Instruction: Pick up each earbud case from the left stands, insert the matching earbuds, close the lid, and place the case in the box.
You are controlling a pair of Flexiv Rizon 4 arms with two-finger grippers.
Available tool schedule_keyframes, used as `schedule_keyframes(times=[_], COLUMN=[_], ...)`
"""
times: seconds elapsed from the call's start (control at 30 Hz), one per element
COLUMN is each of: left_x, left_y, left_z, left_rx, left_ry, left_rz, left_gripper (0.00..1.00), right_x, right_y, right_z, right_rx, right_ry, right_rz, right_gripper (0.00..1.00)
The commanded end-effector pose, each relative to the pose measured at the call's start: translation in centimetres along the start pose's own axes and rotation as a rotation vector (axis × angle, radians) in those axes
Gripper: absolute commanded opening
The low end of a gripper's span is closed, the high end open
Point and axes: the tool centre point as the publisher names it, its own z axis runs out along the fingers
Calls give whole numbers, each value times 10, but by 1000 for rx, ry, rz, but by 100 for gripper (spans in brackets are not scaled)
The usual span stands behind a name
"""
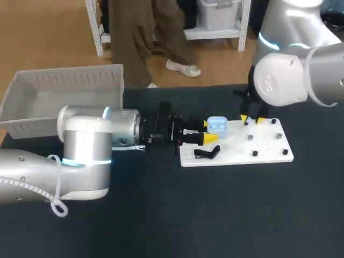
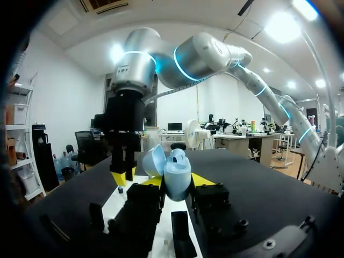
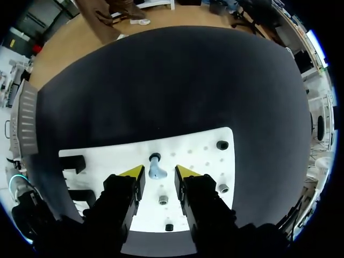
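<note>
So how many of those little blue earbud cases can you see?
1. The open earbud case sits between the left gripper's fingers, over the white board's left end. Others may hide behind the left arm.

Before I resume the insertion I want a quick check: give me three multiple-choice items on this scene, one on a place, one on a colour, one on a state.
1. Where is the light blue plastic earbud case? A. in the white box; B. between the left gripper's fingers; C. flat on the dark table.
2. What colour is the small earbud upright on the white pegboard, between the right gripper's open fingers? A. red; B. green; C. light blue.
3. The case's lid is: A. open; B. shut; C. missing.
Answers: 1 B, both yellow tips press its sides. 2 C, it matches the case. 3 A, it stands swung back.
</note>
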Motion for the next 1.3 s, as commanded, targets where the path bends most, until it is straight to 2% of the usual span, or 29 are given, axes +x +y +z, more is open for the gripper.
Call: schedule_keyframes(times=[0.03,0.5,0.67,0.77,0.9,1.13,1.3], left_x=[0,0,0,0,0,0,0], left_y=[-1,-1,-1,-1,-1,-1,-1], left_z=[0,0,0,0,0,0,0], left_rx=[-6,-6,-6,-6,-6,-6,-6], left_ry=[-2,-2,-2,-2,-2,-2,-2], left_rz=[2,2,2,2,2,2,2], left_gripper=[0,0,0,0,0,0,0], right_x=[-3,-5,-5,-5,-5,4,7], right_y=[1,2,3,3,3,7,6], right_z=[2,2,1,1,-3,-34,-68], right_rx=[0,3,4,7,11,28,65], right_ry=[6,4,4,4,1,-47,-71], right_rz=[-2,-1,-2,-2,1,-3,14], right_gripper=[30,22,12,0,0,0,0])
